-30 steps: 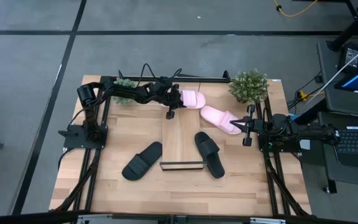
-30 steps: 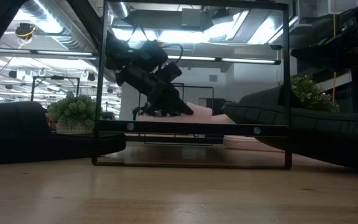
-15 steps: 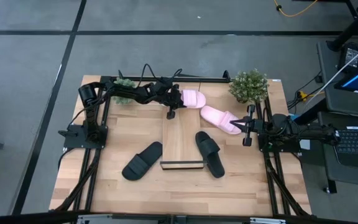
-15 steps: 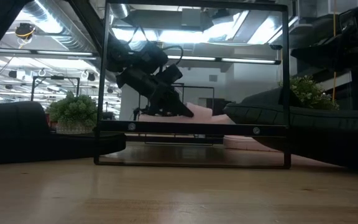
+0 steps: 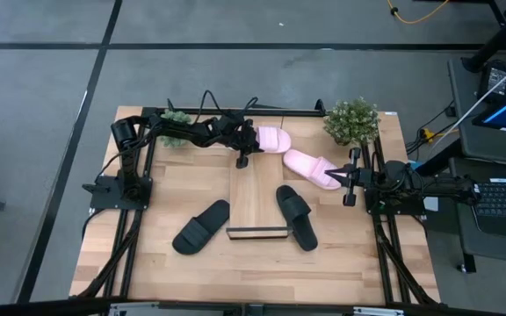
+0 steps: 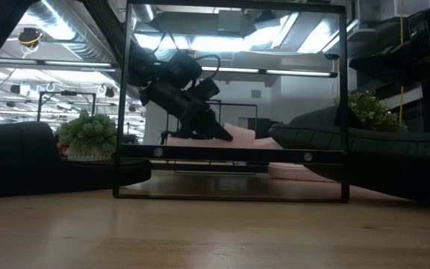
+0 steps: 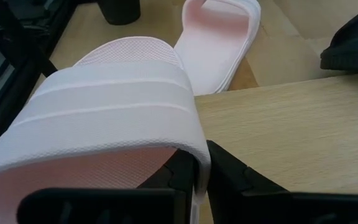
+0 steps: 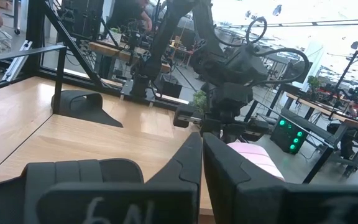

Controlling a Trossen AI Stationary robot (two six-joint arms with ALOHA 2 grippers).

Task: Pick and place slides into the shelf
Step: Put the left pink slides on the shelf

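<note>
— At the far end of the shelf point(image 5: 256, 197), why is the left gripper point(image 5: 242, 160) down so low?

— It already has the pink slide point(image 5: 269, 139) on the board. From its wrist camera the wide strap point(image 7: 114, 112) of that slide fills the picture, with the gripper's fingers point(image 7: 185, 171) closed together on the strap's edge, so I judge it clamped on that slide.

— And the other slides?

— The second pink slide point(image 5: 312, 168) lies just beyond the held one, toward the right gripper point(image 5: 350, 183). That gripper waits at the desk's point(image 5: 191, 281) right edge with its fingers point(image 8: 197, 162) pressed together, holding nothing. Two black slides point(image 5: 200, 226) sit either side of the shelf's dark front lip point(image 5: 256, 233), well away from the left gripper.

— Anything on the shelf yet?

— Yes, the held pink slide is on its far end.
</note>
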